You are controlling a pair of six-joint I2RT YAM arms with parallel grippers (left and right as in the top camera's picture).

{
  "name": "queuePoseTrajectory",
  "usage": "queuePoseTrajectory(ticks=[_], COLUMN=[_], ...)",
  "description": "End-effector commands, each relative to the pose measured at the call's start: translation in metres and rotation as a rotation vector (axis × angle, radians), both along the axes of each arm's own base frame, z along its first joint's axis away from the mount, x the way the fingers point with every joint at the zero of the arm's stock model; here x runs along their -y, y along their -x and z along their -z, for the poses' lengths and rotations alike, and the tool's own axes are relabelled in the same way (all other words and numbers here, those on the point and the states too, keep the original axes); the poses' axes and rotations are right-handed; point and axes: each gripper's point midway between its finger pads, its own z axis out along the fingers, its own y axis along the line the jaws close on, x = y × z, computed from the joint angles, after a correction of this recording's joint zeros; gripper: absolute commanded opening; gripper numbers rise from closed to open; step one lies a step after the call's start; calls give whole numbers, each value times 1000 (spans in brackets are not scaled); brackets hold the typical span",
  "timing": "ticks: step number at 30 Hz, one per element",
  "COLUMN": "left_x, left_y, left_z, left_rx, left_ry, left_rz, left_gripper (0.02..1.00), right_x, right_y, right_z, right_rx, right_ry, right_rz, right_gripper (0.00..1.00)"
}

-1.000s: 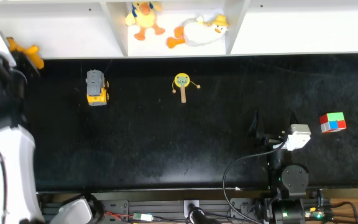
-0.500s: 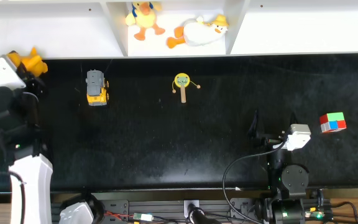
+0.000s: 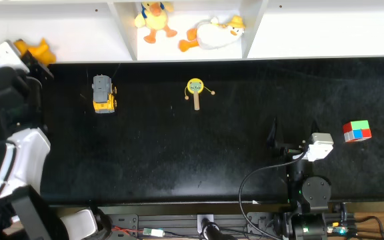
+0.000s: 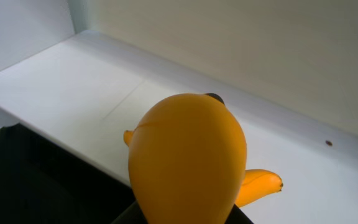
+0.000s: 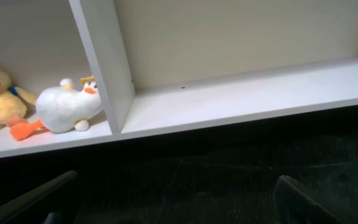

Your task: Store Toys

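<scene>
The left gripper (image 3: 37,61) is closed on the orange toy (image 4: 188,155), clamping it from underneath so the rounded body sits up between the fingers. It holds the toy at the mouth of the shelf's (image 3: 79,33) left bay, over the front lip of the white floor. Whether the toy touches that floor cannot be told. Carrying it this way keeps the fingers low and the bulk forward, so the toy can likely be pushed deeper in and let go without the gripper scraping the bay's side wall. The shelf's middle bay holds a yellow duck (image 3: 155,20) and a white duck (image 3: 212,32) side by side, so storing looks partly done, with this toy going into a bay of its own. In front of the shelf on the table (image 3: 179,153), a truck (image 3: 103,93) lies below the left bay, a rattle (image 3: 196,89) below the middle bay and a cube (image 3: 357,131) well out from the right bay, none yet stored. The right gripper (image 5: 166,205) rests with its fingers spread, holding nothing, facing the shelf's right bay from well back, probably parked out of the way.
</scene>
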Motion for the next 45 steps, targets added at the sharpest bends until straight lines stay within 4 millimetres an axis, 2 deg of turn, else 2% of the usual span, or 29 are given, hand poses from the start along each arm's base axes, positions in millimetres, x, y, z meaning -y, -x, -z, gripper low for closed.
queuePoseTrajectory(ticks=[1, 11, 16, 21, 33, 45], left_x=[-3, -17, -18, -23, -52, -52], left_y=[-21, -29, -32, -28, -16, -27], left_z=[-15, -15, -17, -16, -19, -18], left_rx=[43, 64, -37, -149, -163, -154], left_ry=[8, -1, -20, -40, -82, -87], left_rz=[18, -1, 14, 3, -45, -14], left_gripper=[36, 38, 36, 36, 36, 36], right_x=[1, 1, 1, 1, 1, 1], right_y=[0, 0, 0, 0, 0, 0], right_z=[4, 4, 4, 4, 4, 4], right_rx=[-1, -1, -1, -1, -1, -1], right_ry=[-4, -4, -4, -4, -4, -4], right_rz=[6, 6, 6, 6, 6, 6], right_gripper=[996, 996, 993, 996, 993, 996])
